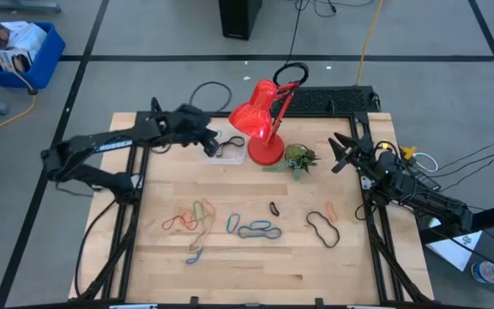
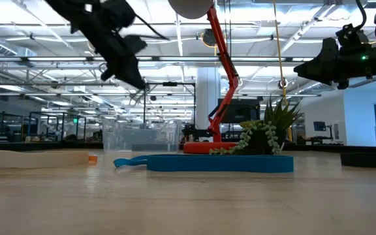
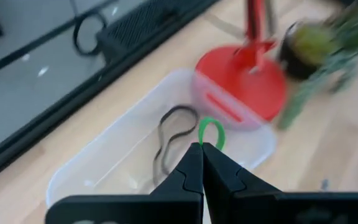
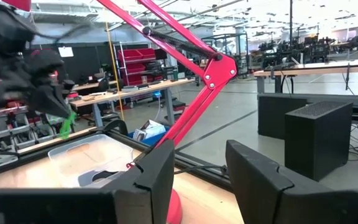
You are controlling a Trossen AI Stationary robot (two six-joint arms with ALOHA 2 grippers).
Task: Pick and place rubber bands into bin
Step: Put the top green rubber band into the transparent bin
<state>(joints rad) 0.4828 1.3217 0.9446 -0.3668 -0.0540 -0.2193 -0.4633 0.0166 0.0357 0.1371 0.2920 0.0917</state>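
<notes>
the left end effector (image 3: 202, 148) is closed on a green band (image 3: 211, 130) and held above the bin (image 3: 104, 168), which sits near the desk's far edge, just beside the red lamp base (image 3: 241, 87). a black band (image 3: 173, 134) already lies in the bin. for a clean drop, the band should be lowered over the bin's middle before the fingers are parted. other bands (image 1: 256, 229) lie toward the near edge. the right end effector (image 1: 343, 153) waits open near the right edge.
</notes>
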